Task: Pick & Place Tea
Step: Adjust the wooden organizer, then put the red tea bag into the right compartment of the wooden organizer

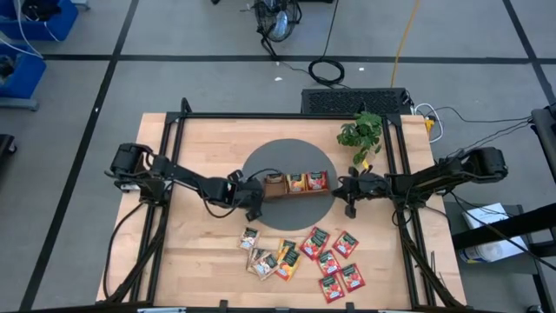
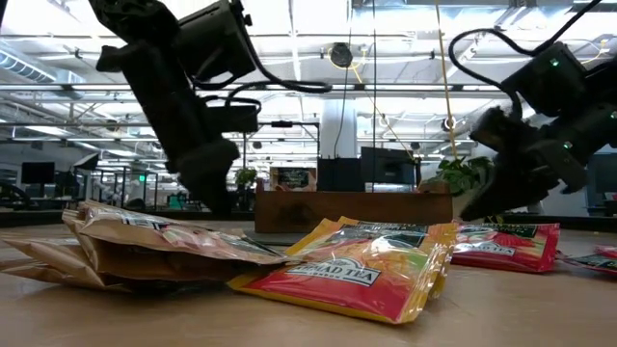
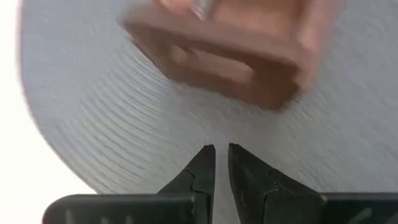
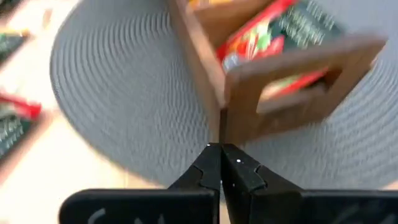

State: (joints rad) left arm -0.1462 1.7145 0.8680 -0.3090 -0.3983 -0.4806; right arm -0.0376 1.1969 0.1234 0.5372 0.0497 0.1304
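The brown wooden tray [image 1: 298, 183] stands on a round grey mat [image 1: 261, 165]. It holds a cream sachet, an orange one and a red one [image 4: 273, 31], one per compartment. Several more tea sachets lie loose on the table toward its near edge: cream ones [image 1: 256, 252], orange ones [image 1: 287, 259] and red ones [image 1: 334, 265]. My left gripper [image 1: 257, 198] is slightly open and empty just off the tray's left end, over the mat [image 3: 124, 124]. My right gripper [image 1: 340, 188] is shut and empty just off the tray's right end [image 4: 280, 81].
A small green plant [image 1: 360, 135] stands at the far right of the table, behind my right arm. Black frame rails run along the table's left and right sides. In the low view the loose sachets [image 2: 366, 265] lie in front of the tray [image 2: 352, 207].
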